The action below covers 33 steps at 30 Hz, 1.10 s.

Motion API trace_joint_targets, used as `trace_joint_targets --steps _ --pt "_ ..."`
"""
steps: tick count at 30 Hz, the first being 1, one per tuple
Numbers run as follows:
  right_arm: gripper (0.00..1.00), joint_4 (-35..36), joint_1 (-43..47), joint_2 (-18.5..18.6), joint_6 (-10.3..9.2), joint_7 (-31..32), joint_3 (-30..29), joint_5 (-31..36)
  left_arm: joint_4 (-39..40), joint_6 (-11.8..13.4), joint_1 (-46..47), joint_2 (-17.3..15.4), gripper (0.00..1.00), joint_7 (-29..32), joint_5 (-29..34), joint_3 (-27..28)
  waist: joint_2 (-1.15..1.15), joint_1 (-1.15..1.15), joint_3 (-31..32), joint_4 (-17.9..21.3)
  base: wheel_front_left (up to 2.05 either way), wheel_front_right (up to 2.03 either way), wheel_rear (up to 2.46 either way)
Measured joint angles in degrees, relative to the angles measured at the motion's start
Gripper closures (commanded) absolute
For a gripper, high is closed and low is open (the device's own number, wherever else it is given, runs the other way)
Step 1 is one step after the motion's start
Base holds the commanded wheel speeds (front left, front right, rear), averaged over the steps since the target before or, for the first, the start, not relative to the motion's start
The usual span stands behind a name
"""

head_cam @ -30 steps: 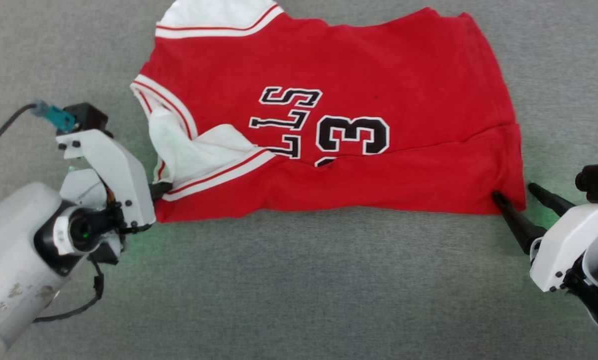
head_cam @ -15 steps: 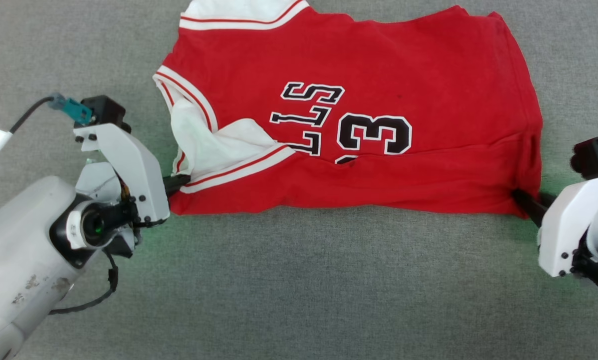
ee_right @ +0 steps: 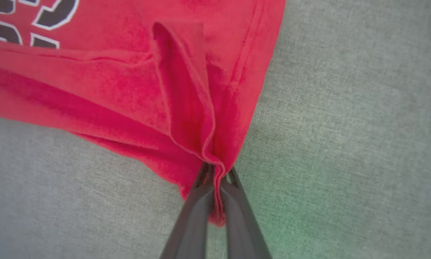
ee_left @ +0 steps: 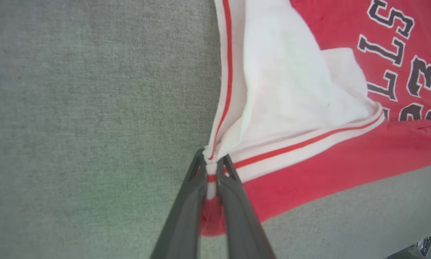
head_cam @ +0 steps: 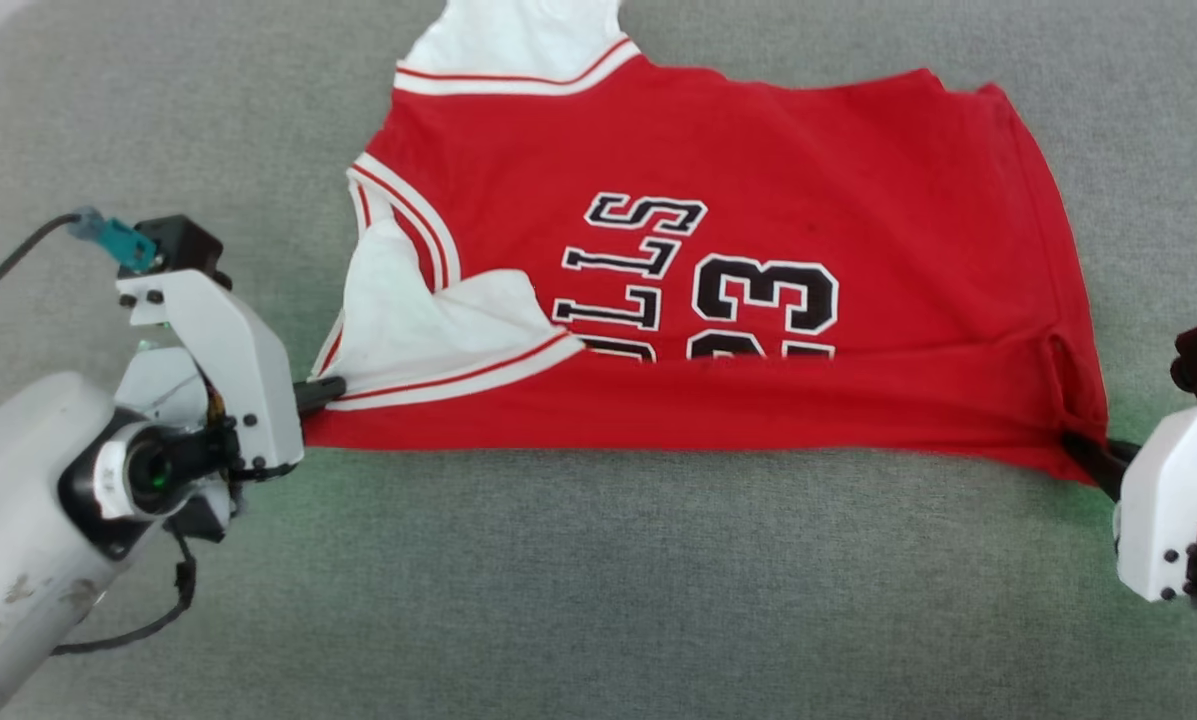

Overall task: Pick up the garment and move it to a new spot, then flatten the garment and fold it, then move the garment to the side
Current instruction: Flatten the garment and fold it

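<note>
1. On the grey woven fabric surface (head_cam: 598,600), towards the top of the head view, lies the red jersey-style garment (head_cam: 758,160) with white short sleeves and red-and-white striped trim. Its near long edge is folded up over the front.
2. The fold covers the lower part of the black, white-outlined letters and number (head_cam: 708,290). The head view and the left wrist view show most of these marks, while the right wrist view catches only a corner of them.
3. The head view also shows both sleeves. One white sleeve (head_cam: 518,40) sits at the far edge, and the other sleeve (head_cam: 428,320) is turned inward over the red front.
4. The left gripper (head_cam: 323,392) meets the garment's near left corner. The head view shows only a dark stub there. The left wrist view shows the two long dark fingers pressed together, pinching striped trim and red cloth.
5. The right gripper (head_cam: 1083,452) meets the near right corner. The right wrist view shows its fingers clamped on a bunched pleat of red hem.
6. Between the two grips, the folded edge runs straight and taut.
7. A faint green glow tints the surface beside each gripper.
</note>
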<state>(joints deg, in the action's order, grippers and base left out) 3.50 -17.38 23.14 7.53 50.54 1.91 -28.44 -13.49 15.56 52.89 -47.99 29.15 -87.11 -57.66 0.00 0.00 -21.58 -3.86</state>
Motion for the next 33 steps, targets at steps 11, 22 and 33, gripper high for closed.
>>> trace_joint_targets --steps 11,22,33 --pt "1.0 6.04 6.12 2.12 0.0 5.52 -2.5 -2.41 9.7 5.15 -2.77 -5.57 1.0 1.47 -0.36 -0.36 0.0 0.0 2.23 -1.46 0.0 0.0 0.0" --pt "1.0 12.32 13.74 1.1 0.0 11.82 -5.83 -3.18 21.01 11.79 -9.32 -10.32 1.0 1.98 -2.72 -1.79 0.0 0.0 2.4 -2.07 0.0 0.0 0.0" --pt "0.0 14.38 14.68 -0.91 -0.01 11.63 -5.89 -2.55 21.75 12.06 -11.73 -10.25 0.22 0.12 -1.98 -2.68 0.0 0.0 2.36 -1.1 0.0 0.0 0.0"
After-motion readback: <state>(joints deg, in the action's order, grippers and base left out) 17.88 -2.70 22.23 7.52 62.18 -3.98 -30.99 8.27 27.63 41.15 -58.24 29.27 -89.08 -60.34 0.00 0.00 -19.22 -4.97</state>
